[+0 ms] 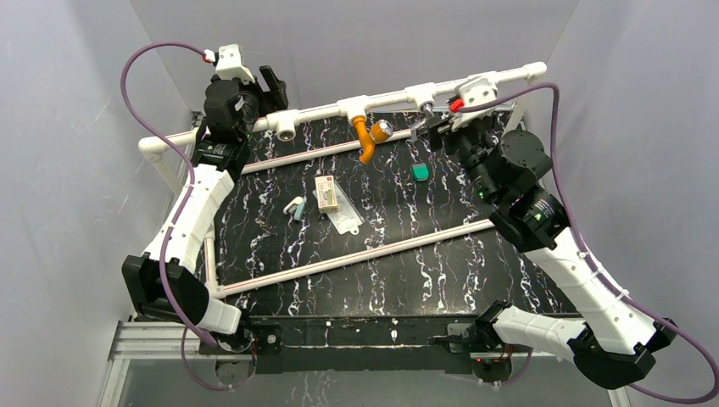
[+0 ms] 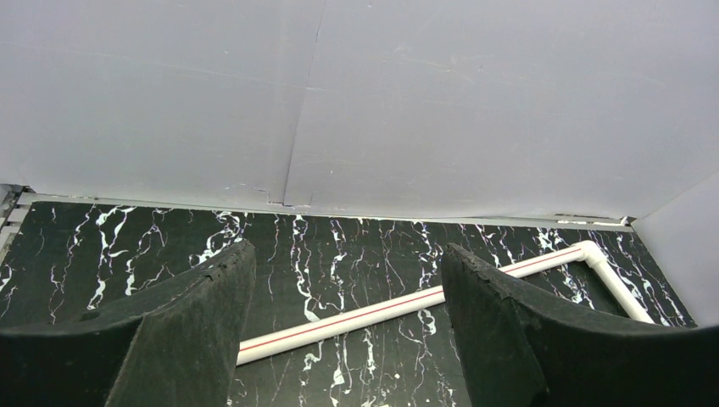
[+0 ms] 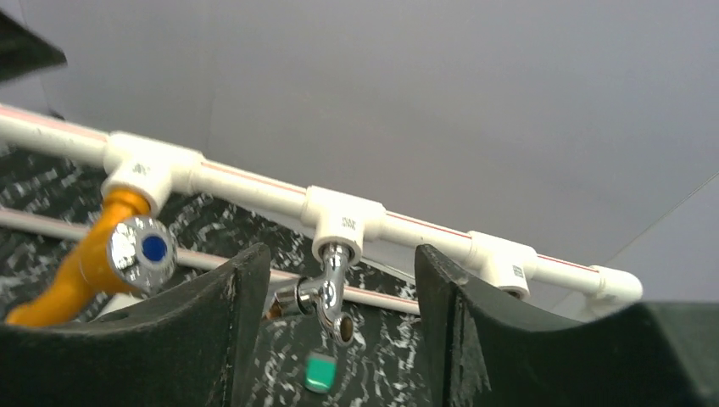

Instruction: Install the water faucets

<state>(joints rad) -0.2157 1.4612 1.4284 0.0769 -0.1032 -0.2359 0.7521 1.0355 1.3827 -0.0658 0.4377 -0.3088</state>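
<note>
— What is laid out on the table [image 1: 424, 280]?

— A black slab veined in white is shut in by plain grey walls [image 1: 356, 34]; a white plastic pipe [image 1: 318, 111] is run along the far edge; thinner striped rods [image 1: 339, 259] are laid across; a small box [image 1: 326, 193], a clear bag [image 1: 348, 220] and a green block [image 1: 420, 172] are scattered mid-table.

— And the faucets?

— The orange faucet [image 3: 85, 271], curved and capped by a shiny knob, is hung from one tee [image 3: 148, 165]; the chrome faucet [image 3: 326, 292] is seated in the neighbouring tee, flanked by the parted fingers of the right gripper [image 3: 339, 250], clear of both; the left gripper [image 2: 343, 263] is held wide apart above the far-left corner.
</note>
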